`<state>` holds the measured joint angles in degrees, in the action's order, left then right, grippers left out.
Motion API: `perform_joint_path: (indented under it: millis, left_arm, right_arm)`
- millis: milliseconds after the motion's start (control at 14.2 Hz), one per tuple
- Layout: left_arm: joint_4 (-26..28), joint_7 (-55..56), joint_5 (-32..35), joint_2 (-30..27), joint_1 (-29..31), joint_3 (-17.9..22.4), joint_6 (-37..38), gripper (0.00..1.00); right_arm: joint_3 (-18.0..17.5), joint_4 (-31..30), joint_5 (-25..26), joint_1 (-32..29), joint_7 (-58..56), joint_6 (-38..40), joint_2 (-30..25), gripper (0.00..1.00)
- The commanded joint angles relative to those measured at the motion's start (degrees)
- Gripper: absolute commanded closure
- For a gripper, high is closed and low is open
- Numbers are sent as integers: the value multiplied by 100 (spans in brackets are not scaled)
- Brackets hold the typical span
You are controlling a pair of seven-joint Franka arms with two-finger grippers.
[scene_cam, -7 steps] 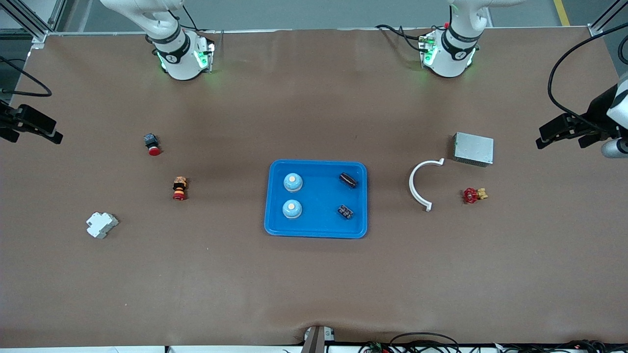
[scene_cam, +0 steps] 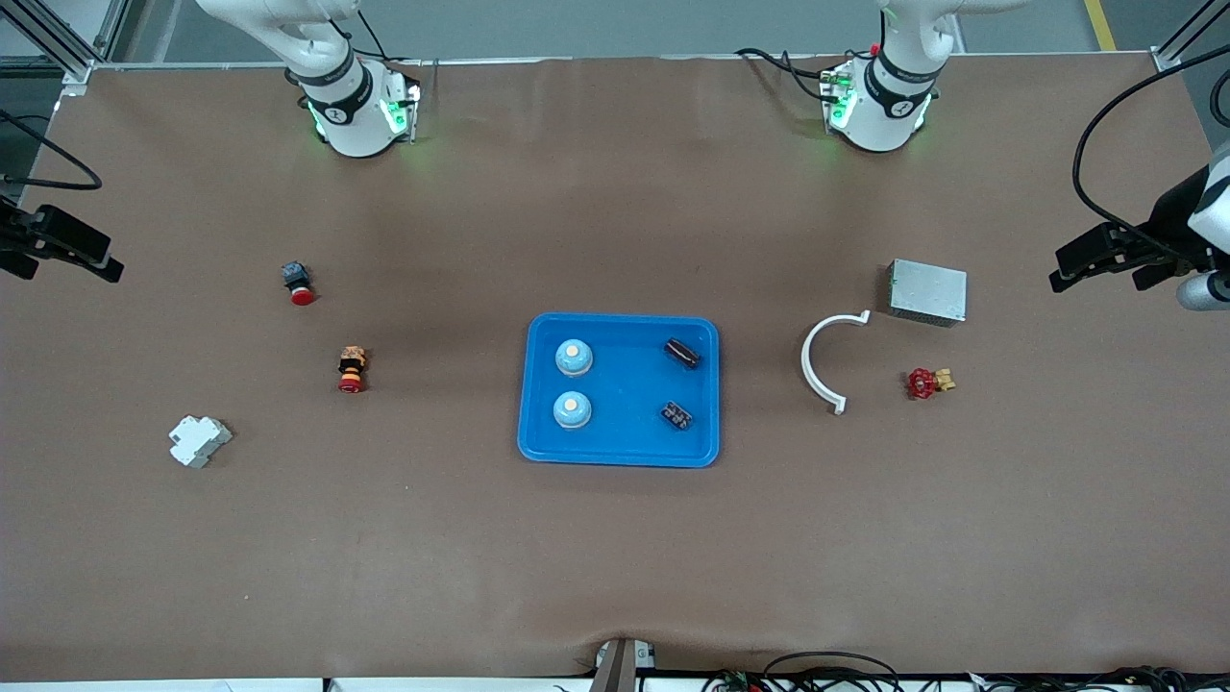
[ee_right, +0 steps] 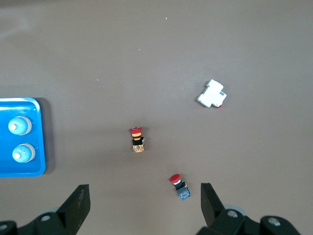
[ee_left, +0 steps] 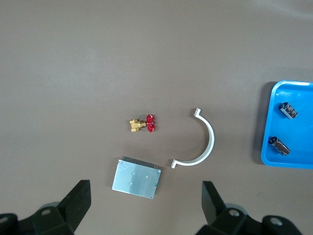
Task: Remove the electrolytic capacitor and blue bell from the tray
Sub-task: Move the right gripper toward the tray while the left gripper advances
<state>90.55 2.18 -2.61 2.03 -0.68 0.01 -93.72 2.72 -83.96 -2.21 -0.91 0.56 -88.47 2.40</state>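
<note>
A blue tray [scene_cam: 620, 459] lies mid-table. In it stand two light blue bells [scene_cam: 574, 357] [scene_cam: 572, 410] toward the right arm's end. Two black capacitors [scene_cam: 682, 353] [scene_cam: 676, 416] lie in it toward the left arm's end. My left gripper [scene_cam: 1095, 274] hangs open high over the left arm's end of the table, above a silver box [ee_left: 136, 177]. Its wrist view catches the tray's edge [ee_left: 298, 127] and both capacitors [ee_left: 289, 109] [ee_left: 280, 145]. My right gripper [scene_cam: 72, 274] hangs open high over the right arm's end. The right wrist view shows both bells [ee_right: 20, 126] [ee_right: 23, 153]. Both grippers [ee_left: 144, 192] [ee_right: 143, 193] hold nothing.
Toward the left arm's end lie the silver box [scene_cam: 927, 291], a white half-ring [scene_cam: 824, 360] and a small red-handled valve [scene_cam: 928, 383]. Toward the right arm's end lie two red push buttons [scene_cam: 298, 284] [scene_cam: 353, 369] and a white breaker block [scene_cam: 199, 441].
</note>
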Motion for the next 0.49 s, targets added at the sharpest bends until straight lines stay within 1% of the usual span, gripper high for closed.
perform_joint_path:
  millis: [0,141,212,283,424]
  left_arm:
    - [-90,-51,59,131,-73,-1,64,0]
    - [-90,37,50,201,-151,-1,64,0]
    - [-90,55,50,228,-187,-1,64,0]
    - [-81,55,50,254,-196,-1,64,0]
    - [-81,55,50,333,-266,-19,64,0]
  right_arm:
    - [-52,-173,28,-50,-3,-73,-143,0]
    - [-52,-182,19,-41,41,-56,-160,0]
    - [-52,-321,-51,-24,76,-82,-195,0]
    - [-96,-619,-77,11,224,-369,-370,0]
    - [-228,-1357,-60,291,829,-897,-669,0]
